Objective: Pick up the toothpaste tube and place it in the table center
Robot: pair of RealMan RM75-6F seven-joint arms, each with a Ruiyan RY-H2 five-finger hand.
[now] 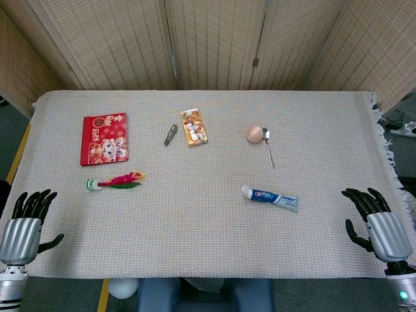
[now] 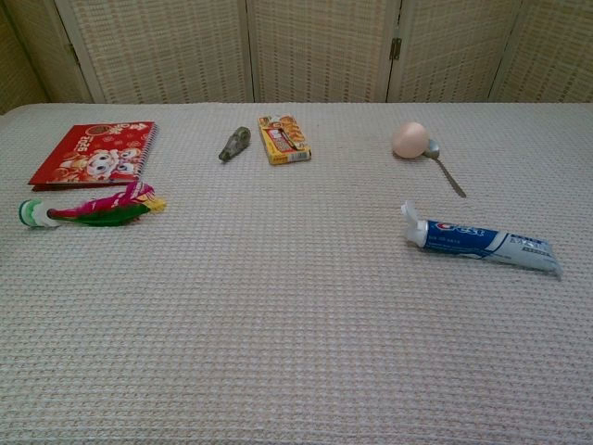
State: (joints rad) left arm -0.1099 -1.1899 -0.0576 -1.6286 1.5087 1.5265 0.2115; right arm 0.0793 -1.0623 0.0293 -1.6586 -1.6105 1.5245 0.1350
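A blue and white toothpaste tube [image 1: 270, 197] [image 2: 480, 240] lies flat on the cloth, right of the table's middle, its white cap pointing left. My right hand [image 1: 373, 218] hovers at the near right edge, well right of the tube, fingers spread and holding nothing. Over at the near left corner my left hand [image 1: 28, 218] is likewise spread and empty. Neither hand shows in the chest view.
A red notebook [image 1: 104, 138] and a feathered shuttlecock [image 1: 116, 181] lie at the left. A small grey tool [image 1: 170, 134] and an orange packet [image 1: 194, 126] sit at the back middle. An egg [image 1: 254, 134] and a spoon [image 1: 268, 147] lie behind the tube.
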